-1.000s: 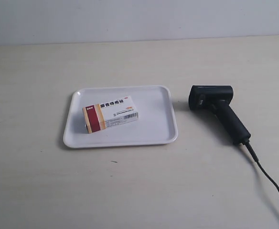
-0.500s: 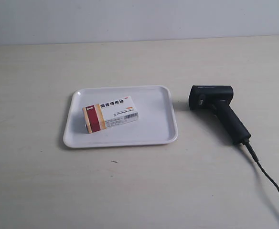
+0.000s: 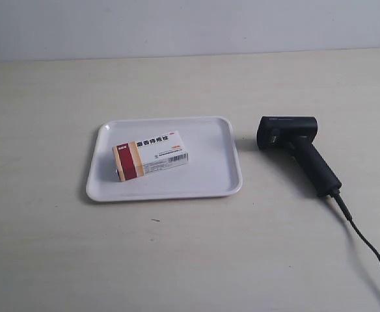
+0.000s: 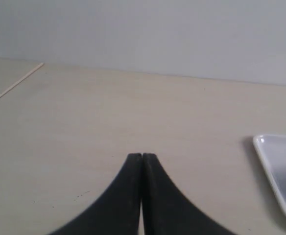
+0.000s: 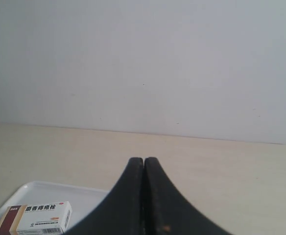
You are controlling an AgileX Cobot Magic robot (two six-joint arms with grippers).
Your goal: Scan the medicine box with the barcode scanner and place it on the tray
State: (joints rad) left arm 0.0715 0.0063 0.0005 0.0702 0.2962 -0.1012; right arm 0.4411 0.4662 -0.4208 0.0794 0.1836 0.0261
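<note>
With nothing shifted since a second ago: medicine box (image 3: 151, 161) lying in tray (image 3: 206, 175), barcode scanner (image 3: 297, 151) on desk (image 3: 177, 260) right; left pincer (image 4: 142, 157) and right pincer (image 5: 144, 160) pressed together, empty; apparently finished.

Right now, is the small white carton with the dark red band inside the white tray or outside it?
Inside: the small white carton lies flat on the shallow white plastic tray, within its rim.

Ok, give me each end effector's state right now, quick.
Left end effector: closed, holding nothing, above bare table.
Right end effector: closed, holding nothing.
</note>
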